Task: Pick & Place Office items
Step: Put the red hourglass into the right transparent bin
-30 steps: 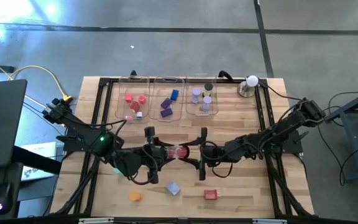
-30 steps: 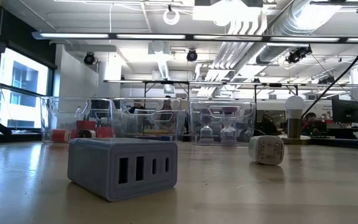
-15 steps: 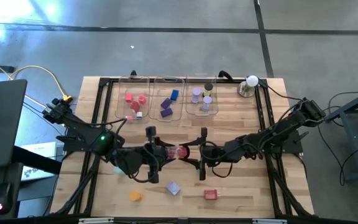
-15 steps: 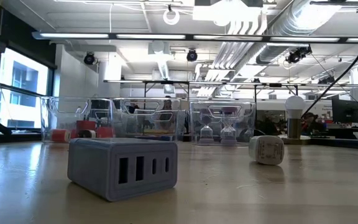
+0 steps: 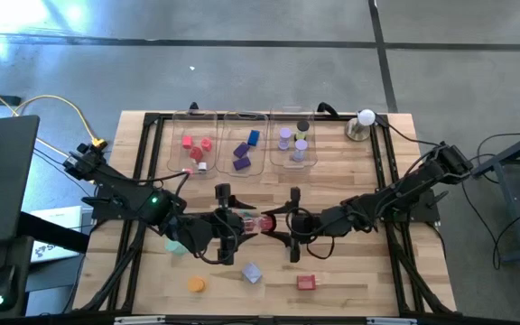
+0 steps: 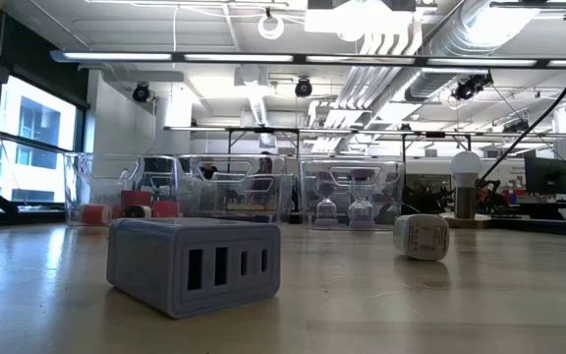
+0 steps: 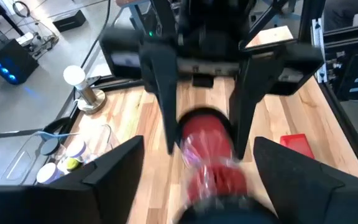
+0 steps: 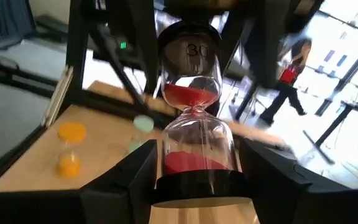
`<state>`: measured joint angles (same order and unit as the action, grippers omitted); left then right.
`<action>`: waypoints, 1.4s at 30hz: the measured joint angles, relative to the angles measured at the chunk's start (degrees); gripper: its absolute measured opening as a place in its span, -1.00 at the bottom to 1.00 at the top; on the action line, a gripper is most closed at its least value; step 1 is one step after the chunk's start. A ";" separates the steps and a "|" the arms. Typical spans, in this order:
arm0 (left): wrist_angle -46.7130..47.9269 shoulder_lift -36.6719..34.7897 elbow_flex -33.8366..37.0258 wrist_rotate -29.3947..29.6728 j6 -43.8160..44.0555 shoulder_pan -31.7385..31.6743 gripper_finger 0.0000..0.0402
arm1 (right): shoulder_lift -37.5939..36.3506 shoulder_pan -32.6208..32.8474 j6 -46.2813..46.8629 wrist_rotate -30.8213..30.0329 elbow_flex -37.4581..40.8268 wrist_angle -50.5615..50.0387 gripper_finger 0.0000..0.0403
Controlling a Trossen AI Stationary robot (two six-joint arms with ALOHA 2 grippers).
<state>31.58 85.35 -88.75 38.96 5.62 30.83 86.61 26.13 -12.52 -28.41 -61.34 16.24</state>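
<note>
An hourglass with red sand and black end caps hangs level over the table's middle, between my two grippers. My right gripper comes from the table's right and is shut on one end of it. My left gripper comes from the left and is open. Its fingers stand wide on either side of the other end, whose cap is marked 30, with gaps showing. Loose items lie on the near table: an orange disc, a lavender block, a red block and a teal piece. My right gripper pinches the hourglass's black end cap between its two fingers. It comes in about level from the table's right side, in line with the hourglass. The hourglass lies level, lifted clear of the table, its other cap toward my left gripper.
Three clear trays stand in a row at the far side with red, purple and lavender pieces in them. A white ball on a metal base stands at the far right. A black frame rims the table.
</note>
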 joint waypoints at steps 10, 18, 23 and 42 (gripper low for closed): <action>10.32 -0.54 0.00 -6.32 3.43 -0.20 0.65 | -0.07 -1.18 19.48 -7.50 -4.18 -31.20 -0.04; 24.45 -0.64 0.00 -11.80 11.98 -2.86 0.65 | -0.12 -9.29 31.71 -0.84 -16.17 -60.40 -0.04; 31.01 -0.64 0.00 -11.90 17.10 -3.69 0.65 | 0.90 -17.69 32.64 5.02 -22.51 -71.67 -0.04; 32.99 -0.97 7.81 -17.92 18.52 -3.60 0.65 | 17.30 -43.54 22.61 18.56 -31.68 -84.81 -0.04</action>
<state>64.58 84.38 -80.94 21.04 24.14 27.23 103.91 -17.41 10.09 -9.85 -93.03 -68.58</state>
